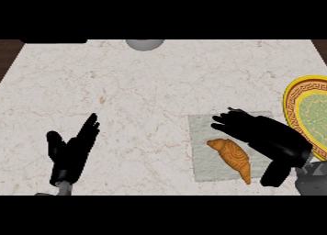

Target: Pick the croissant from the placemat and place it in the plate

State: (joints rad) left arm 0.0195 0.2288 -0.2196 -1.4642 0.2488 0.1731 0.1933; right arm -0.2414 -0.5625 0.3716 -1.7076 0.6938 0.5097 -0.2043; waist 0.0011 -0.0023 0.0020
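Croissant on placemat, long axis upper-left to lower-right, right hand above, fingers released, left hand fingers straight

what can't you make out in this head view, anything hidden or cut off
- Plate: its right part is cut off by the view's right edge.
- Placemat: its right side is hidden under the right hand.
- Grey round object at the counter's far edge: cut by the top band, too little shows to name it.
- Whether the right hand touches the croissant: cannot tell from above.
- Left hand: its forearm is mostly cut off below.
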